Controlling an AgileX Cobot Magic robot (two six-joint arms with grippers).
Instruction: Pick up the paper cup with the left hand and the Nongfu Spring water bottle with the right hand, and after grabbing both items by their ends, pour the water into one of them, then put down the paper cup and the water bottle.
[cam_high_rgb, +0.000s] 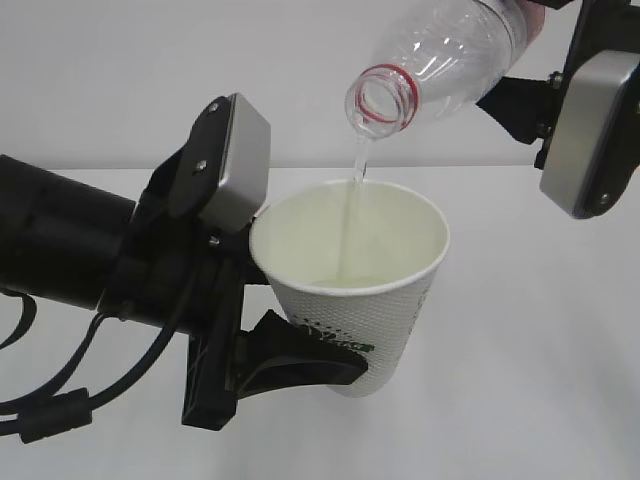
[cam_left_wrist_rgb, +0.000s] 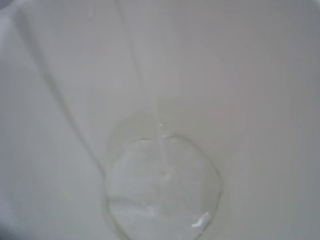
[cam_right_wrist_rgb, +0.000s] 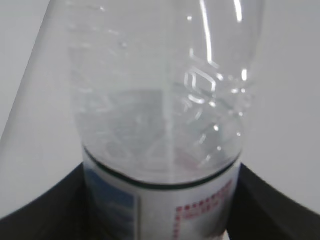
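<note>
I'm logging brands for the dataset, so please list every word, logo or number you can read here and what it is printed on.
None can be read.
Paper cup: green-and-black print low on the wall, partly hidden by the left gripper, too small to read.
Water bottle: red block of characters and blue picture on the label, blurred, unreadable.
Grippers' grey plates: no text.

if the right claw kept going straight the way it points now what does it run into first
Probably the paper cup: the right claw points about level to the left, across the Nongfu Spring water bottle it holds, whose mouth hangs just above the cup's rim. Depth is hard to judge.
</note>
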